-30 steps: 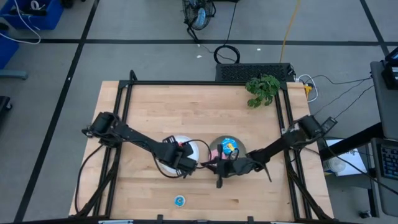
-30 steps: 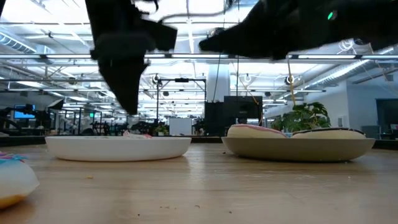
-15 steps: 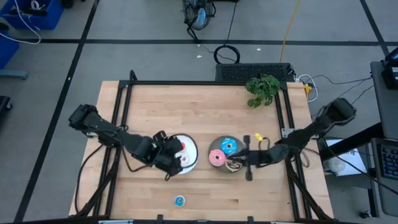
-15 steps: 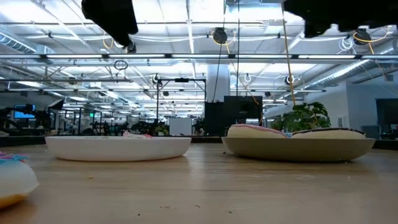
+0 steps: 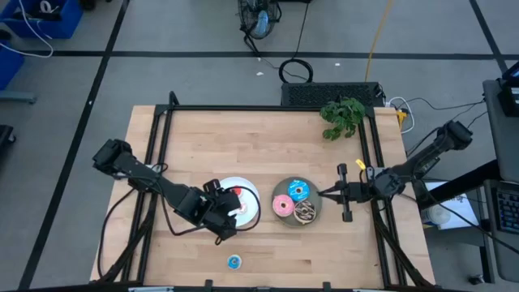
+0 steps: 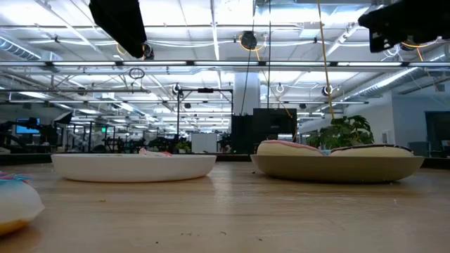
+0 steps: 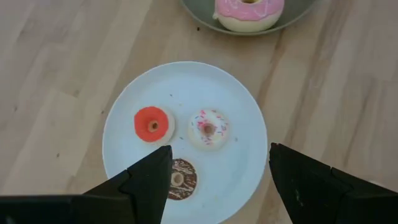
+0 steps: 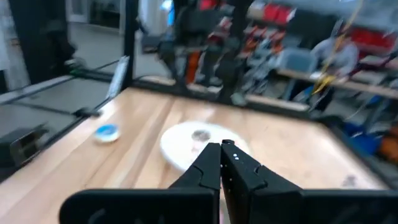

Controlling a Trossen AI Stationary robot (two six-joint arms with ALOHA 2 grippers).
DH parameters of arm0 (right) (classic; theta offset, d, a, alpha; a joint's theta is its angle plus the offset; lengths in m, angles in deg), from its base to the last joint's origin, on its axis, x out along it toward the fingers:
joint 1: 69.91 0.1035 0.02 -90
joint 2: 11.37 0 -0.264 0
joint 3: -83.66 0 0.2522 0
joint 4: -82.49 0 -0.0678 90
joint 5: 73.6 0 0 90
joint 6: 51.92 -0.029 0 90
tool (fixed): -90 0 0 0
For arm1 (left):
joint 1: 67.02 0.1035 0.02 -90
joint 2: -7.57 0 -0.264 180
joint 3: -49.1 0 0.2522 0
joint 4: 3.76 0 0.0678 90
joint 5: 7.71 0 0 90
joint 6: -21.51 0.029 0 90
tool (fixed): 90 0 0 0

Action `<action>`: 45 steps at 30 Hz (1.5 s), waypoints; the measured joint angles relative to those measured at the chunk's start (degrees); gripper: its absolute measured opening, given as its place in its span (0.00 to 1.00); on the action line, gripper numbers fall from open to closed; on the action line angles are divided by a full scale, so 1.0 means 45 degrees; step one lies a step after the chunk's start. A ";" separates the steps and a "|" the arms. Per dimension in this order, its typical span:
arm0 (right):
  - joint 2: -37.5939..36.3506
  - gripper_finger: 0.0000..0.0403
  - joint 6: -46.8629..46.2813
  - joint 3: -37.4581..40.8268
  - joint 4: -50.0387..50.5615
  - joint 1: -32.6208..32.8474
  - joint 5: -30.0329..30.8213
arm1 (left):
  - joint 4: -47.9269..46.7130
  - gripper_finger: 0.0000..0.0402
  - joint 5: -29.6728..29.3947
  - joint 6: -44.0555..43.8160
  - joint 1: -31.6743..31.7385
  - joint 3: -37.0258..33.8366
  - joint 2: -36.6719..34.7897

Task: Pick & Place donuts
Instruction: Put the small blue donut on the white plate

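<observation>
The white plate (image 7: pixel 124 118) holds three tiny donuts: red (image 7: pixel 152 123), pink-white (image 7: pixel 208 129) and brown (image 7: pixel 177 180). My left gripper (image 7: pixel 217 180) hangs open above the plate's near-left part (image 5: pixel 228 214). The grey plate (image 5: pixel 283 188) carries the pink donut (image 5: pixel 284 205), the blue donut (image 5: pixel 299 191) and the brown sprinkled donut (image 5: pixel 306 212). My right gripper (image 5: pixel 323 194) is shut and raised just right of the grey plate, pointing at it (image 8: pixel 222 163). The tiny blue donut (image 5: pixel 234 261) lies flat on the table near the near edge.
A green plant (image 5: pixel 342 115) sits at the table's far right corner. Black frame rails (image 5: pixel 162 162) run along the table's left, right and far sides. Bare wood lies on the far half of the table and around the tiny blue donut (image 6: pixel 10 204).
My left gripper has risen from over the white plate and drawn back toward the table's left. My right gripper has lifted away from the grey plate and pulled back toward the right edge, uncovering the pink and brown sprinkled donuts on that plate.
</observation>
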 joint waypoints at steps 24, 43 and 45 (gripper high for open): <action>-0.1081 0.00 -0.0113 0.0005 0.1164 0.0000 -0.1789 | 0.1692 0.67 0.0324 0.0089 -0.1127 0.0000 0.0065; -0.2089 0.00 0.0562 0.1068 0.0527 -0.0024 -0.1421 | 0.3248 0.67 0.3367 0.0610 -0.1608 -0.0005 0.2243; -0.2094 0.00 0.0682 0.1073 0.0469 -0.0024 -0.1417 | 0.3411 0.67 0.3573 0.0482 -0.1723 -0.0010 0.2360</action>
